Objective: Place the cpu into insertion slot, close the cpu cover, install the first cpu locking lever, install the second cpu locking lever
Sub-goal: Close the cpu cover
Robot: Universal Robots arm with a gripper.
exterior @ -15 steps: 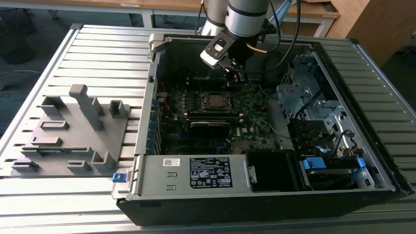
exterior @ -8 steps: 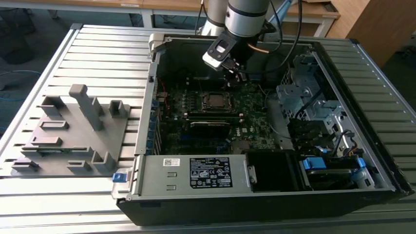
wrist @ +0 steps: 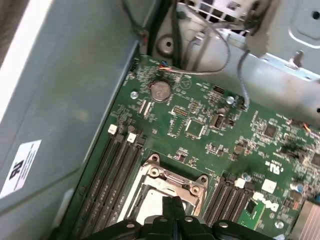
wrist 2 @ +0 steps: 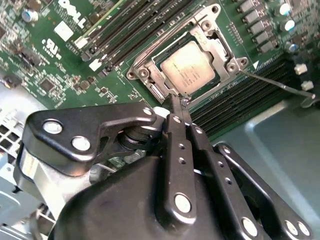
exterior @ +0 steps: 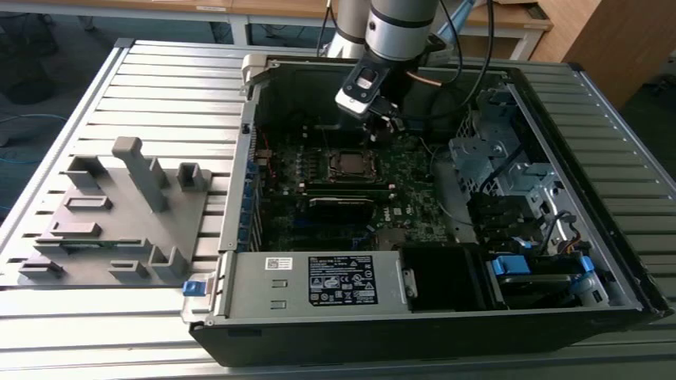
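The gripper (wrist 2: 179, 102) hangs low inside an open desktop computer case (exterior: 591, 198). Its two slim black fingers (wrist 2: 175, 130) are pressed together along their length, with nothing visible between them. In the second wrist view the fingertips sit right at the edge of the cpu cover (wrist 2: 220, 47), at the side of the frame nearest the camera; whether they touch the metal cannot be told.

The cpu (wrist 2: 189, 68) lies flat in the insertion slot (exterior: 331, 162), its dull silver top showing through the cover's square window. The cover is down over it, framing it on all sides. A thin locking lever (wrist 2: 272, 83) runs out from one corner of the socket and slants away over the memory slots (wrist 2: 235, 100), its bent end clear of the frame.

The green motherboard (wrist: 200, 125) surrounds the socket, with a coin cell battery (wrist: 161, 91) well apart from it and more memory slots on both sides. In the exterior view the arm (exterior: 401, 24) comes down into the case from the far side. The power supply (exterior: 317, 281) fills the near corner. The case lies on a slatted metal table (exterior: 158, 87), and a grey fixture (exterior: 116, 214) with upright posts stands beside it at the exterior view's left.
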